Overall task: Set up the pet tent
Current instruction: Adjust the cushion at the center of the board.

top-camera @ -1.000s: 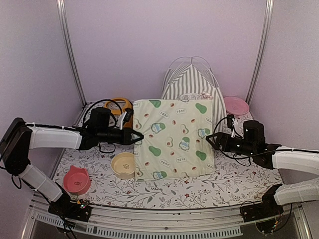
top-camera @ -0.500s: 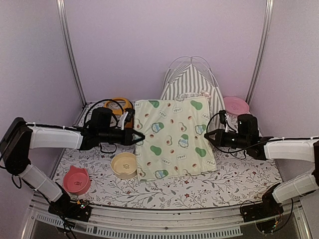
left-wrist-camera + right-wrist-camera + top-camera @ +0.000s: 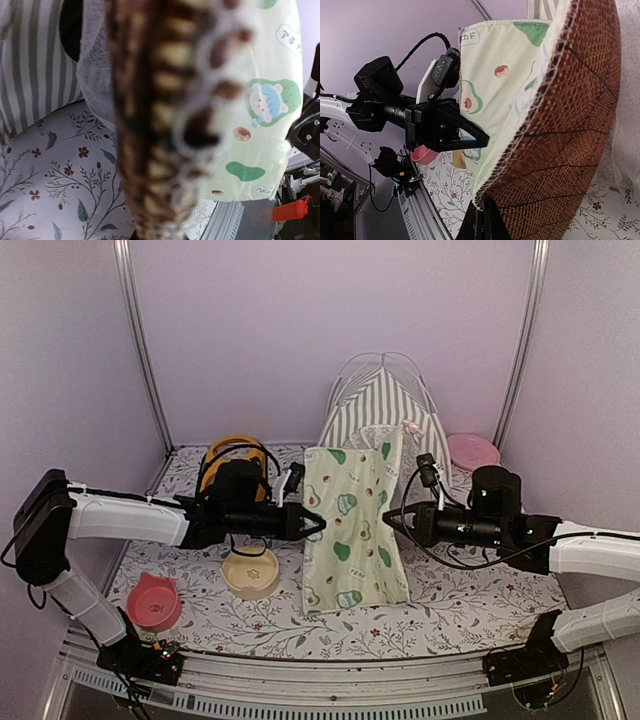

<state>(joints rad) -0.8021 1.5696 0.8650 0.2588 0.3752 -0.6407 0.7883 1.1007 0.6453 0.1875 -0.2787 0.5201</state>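
item: pet tent (image 3: 377, 405), grey-green and white striped, standing upright at upper centre of the top view, against the back wall, white poles arched over its peak. it lay behind both grippers and untouched by either. left gripper (image 3: 316, 525), centre-left, closed on the left edge of a cream mat (image 3: 348, 530); right gripper (image 3: 388, 523), centre-right, closed on its right edge. the mat was bowed between them, standing in front of the tent's door, its brown woven underside showing in part of both wrist views. writing: small label patches (image 3: 467, 36) on the mat carried japanese-style characters, too small to read surely. also present: pink plate (image 3: 473, 451) right of the tent; yellow bowl (image 3: 250, 571); pink bowl (image 3: 155, 602) at lower left.
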